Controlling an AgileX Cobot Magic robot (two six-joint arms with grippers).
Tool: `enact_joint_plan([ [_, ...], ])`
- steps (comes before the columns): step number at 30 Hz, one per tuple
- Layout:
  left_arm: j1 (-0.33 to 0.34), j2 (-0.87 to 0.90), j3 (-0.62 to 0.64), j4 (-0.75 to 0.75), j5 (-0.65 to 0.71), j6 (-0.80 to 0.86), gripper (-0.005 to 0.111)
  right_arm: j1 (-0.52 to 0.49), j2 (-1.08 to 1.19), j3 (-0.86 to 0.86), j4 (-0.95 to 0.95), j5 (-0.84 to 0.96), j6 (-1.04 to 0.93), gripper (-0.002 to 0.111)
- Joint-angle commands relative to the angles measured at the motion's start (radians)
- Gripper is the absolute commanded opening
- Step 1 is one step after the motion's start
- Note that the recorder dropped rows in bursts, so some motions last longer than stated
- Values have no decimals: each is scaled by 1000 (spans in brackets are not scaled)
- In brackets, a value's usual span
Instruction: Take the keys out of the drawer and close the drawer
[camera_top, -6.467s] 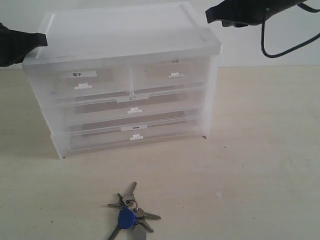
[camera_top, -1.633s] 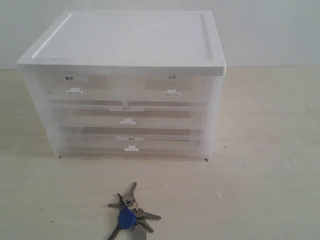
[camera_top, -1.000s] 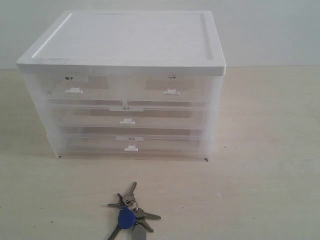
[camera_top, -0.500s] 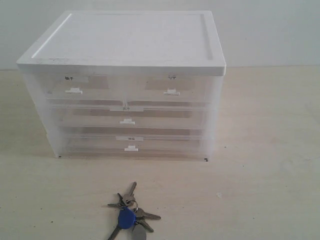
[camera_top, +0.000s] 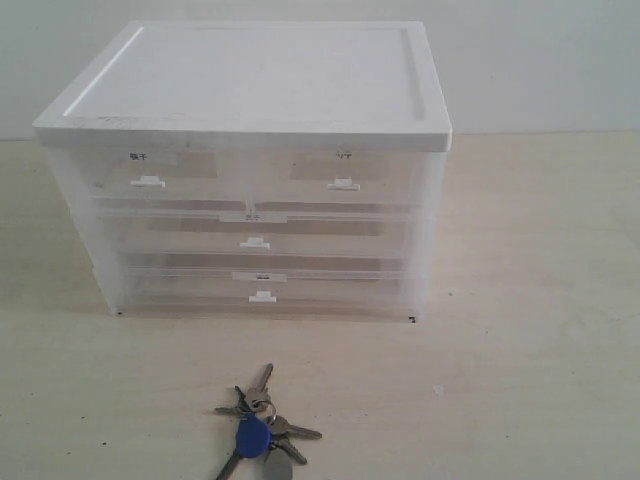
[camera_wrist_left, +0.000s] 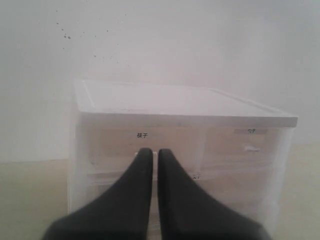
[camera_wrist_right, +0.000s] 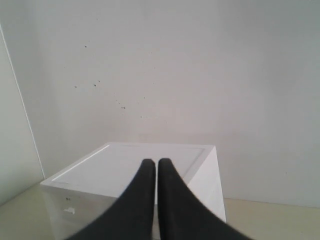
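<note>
The keys (camera_top: 258, 428), a silver bunch with a round blue fob, lie on the table in front of the cabinet. The drawer (camera_top: 343, 175), the upper right half-width one with the faint label, sits flush in the translucent cabinet (camera_top: 250, 90); it also shows in the left wrist view (camera_wrist_left: 245, 145). My left gripper (camera_wrist_left: 155, 151) is shut and empty, held off the cabinet's front, facing the upper left drawer. My right gripper (camera_wrist_right: 153, 162) is shut and empty, above and away from the cabinet's white top (camera_wrist_right: 150, 167). Neither arm shows in the exterior view.
The cabinet's other drawers all sit flush: the dark-labelled upper left one (camera_top: 148, 175) and two full-width ones (camera_top: 255, 240) below. The pale wooden table (camera_top: 530, 350) spreads around the cabinet, and a white wall (camera_wrist_right: 200, 75) stands behind it.
Since the earliest frame both arms have left the exterior view and the cabinet has turned to stand square. Over the last second nothing has moved.
</note>
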Motion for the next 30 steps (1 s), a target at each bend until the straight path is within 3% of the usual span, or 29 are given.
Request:
enact_joint_plan([
  [1, -3, 4, 3, 4, 2, -12, 5, 0, -2, 2, -5, 2, 0, 0],
  [16, -3, 4, 3, 4, -4, -19, 5, 0, -2, 2, -5, 2, 0, 0],
  [23, -3, 4, 3, -80, -122, -64, 5, 0, -2, 2, -5, 2, 0, 0],
  [26, -3, 4, 3, -202, -139, -4, 5, 0, -2, 2, -5, 2, 0, 0],
  [30, -3, -15, 3, -554, -93, 242, 5, 0, -2, 2, -5, 2, 0, 0],
])
